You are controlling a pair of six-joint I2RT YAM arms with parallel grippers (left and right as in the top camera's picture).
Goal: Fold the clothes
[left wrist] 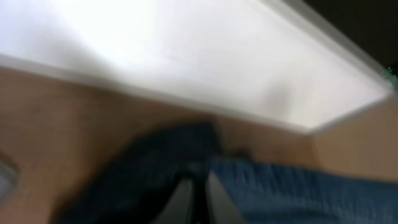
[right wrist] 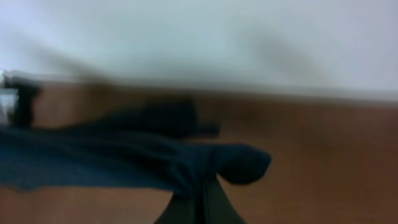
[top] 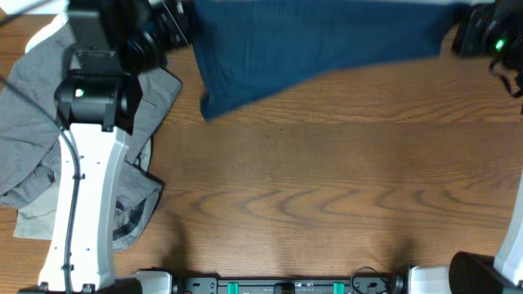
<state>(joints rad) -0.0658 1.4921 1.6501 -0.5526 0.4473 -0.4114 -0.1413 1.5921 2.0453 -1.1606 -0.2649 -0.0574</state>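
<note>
**A:** Overhead: where are the navy shorts (top: pixel 319 41)?
**B:** Stretched between the two arms along the far edge of the wooden table (top: pixel 327 188). Grey garments (top: pixel 33 106) lie heaped at left.
**A:** Left wrist?
**B:** Blurred, but the left gripper (left wrist: pixel 200 186) looks pinched narrow on the dark blue cloth.
**A:** Right wrist?
**B:** The right gripper (right wrist: pixel 200 190), fingers together, clamps a bunched fold of the navy shorts.

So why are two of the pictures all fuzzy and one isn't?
Left wrist view: smeared all over, the navy shorts look soft-edged and the top is washed-out white. Right wrist view: just as blurry, cloth and wood melting together. Overhead view: sharp, even the wood grain of the table shows.
</note>
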